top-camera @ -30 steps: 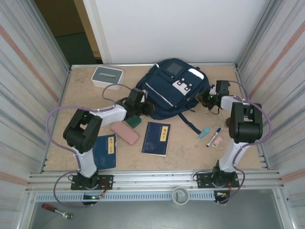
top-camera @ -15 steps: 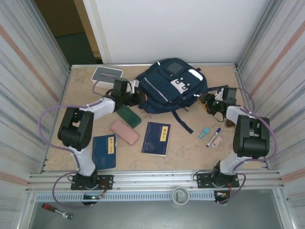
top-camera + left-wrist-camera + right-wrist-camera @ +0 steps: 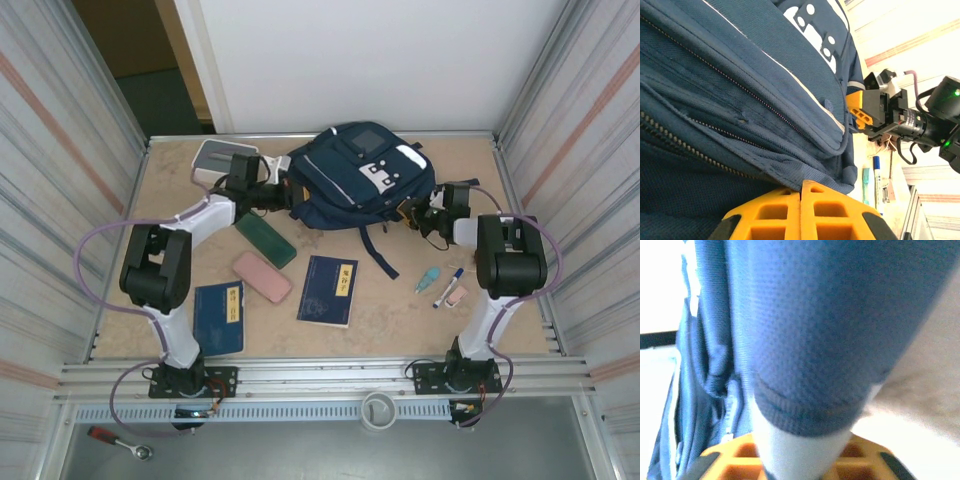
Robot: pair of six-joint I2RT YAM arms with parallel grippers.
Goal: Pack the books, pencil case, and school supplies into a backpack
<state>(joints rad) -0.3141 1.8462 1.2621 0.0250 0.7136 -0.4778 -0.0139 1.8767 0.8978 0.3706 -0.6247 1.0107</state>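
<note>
The navy backpack (image 3: 352, 178) lies flat at the back centre of the table. My left gripper (image 3: 284, 193) is shut, pinching fabric at the bag's left edge (image 3: 801, 184), just below a zip. At the bag's right edge my right gripper (image 3: 411, 212) is shut on a blue fabric tab with a white end (image 3: 800, 440). Two navy books lie in front, one in the middle (image 3: 328, 290) and one at the front left (image 3: 219, 317). A pink pencil case (image 3: 262, 277) lies between them. The teal marker (image 3: 428, 279) and a pink-and-white stick (image 3: 456, 296) lie at the right.
A dark green oblong case (image 3: 265, 240) lies below the left arm. A white box with a grey top (image 3: 222, 160) stands at the back left. A blue-capped pen (image 3: 448, 285) lies between the marker and the stick. A dark strap (image 3: 378, 255) trails from the backpack toward the front.
My left gripper has moved back and left along the bag's edge, uncovering the green case. The right gripper opened, then shut on the bag's right tab. The backpack shifted slightly back.
</note>
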